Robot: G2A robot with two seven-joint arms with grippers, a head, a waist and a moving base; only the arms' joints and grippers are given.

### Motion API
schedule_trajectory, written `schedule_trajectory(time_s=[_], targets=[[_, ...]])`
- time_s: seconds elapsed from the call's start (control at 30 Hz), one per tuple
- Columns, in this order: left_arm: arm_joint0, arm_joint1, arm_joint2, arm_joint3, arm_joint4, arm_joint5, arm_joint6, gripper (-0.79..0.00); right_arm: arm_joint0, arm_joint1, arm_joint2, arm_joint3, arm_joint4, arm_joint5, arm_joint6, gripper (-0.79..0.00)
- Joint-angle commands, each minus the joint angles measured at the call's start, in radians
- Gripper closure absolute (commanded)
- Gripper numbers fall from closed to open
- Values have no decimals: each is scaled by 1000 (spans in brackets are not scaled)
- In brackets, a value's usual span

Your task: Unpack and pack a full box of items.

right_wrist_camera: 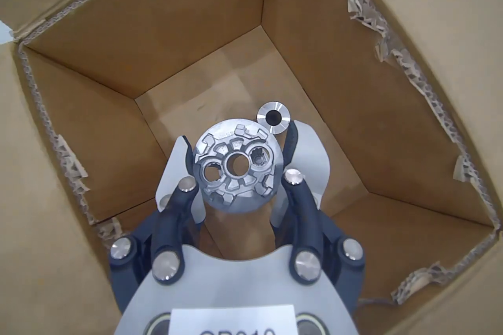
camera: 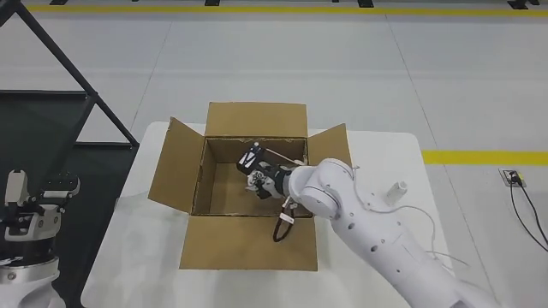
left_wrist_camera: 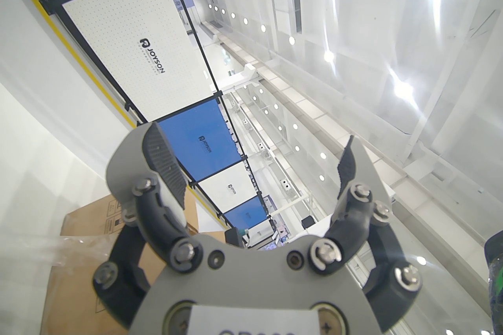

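Because the metal disc (right_wrist_camera: pixel 230 146) is a thick, toothed casting, it looks heavy for its size, rigid and smooth-edged. I judge a square hold across its rim safest, since bare metal could slip between the pads. The right gripper (right_wrist_camera: pixel 239 131) has its fingers (right_wrist_camera: pixel 310 152) clamped on that rim, one on each side, the disc's face turned toward the wrist. Whether it rests on the floor of the cardboard box (right_wrist_camera: pixel 353 97) I cannot tell. Just beyond it a small metal ring (right_wrist_camera: pixel 274 118) lies on that floor, light and hard. The right arm (camera: pixel 342 201) reaches down into the box, which stands open-flapped on the white table (camera: pixel 377 145). The left gripper (left_wrist_camera: pixel 251 140) is empty, spread wide, and points at the ceiling (left_wrist_camera: pixel 353 18).
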Motion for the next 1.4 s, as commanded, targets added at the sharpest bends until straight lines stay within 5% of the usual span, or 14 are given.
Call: schedule_trajectory(time_s=[0.0, 0.6, 0.63, 0.8, 1.17, 1.37], targets=[[0, 0, 0, 0, 0, 0, 0, -785, 13, -10, -6, 62, 19, -13, -18, 0], [0, 0, 0, 0, 0, 0, 0, -785, 67, -88, -61, 333, 57, -57, -124, 0], [0, 0, 0, 0, 0, 0, 0, -785, 70, -91, -64, 341, 54, -58, -125, -172], [0, 0, 0, 0, 0, 0, 0, -785, 79, -106, -71, 370, 47, -67, -132, -283], [0, 0, 0, 0, 0, 0, 0, -785, 85, -126, -69, 405, 36, -80, -144, -376], [0, 0, 0, 0, 0, 0, 0, -785, 76, -125, -56, 394, 22, -81, -154, -603]])
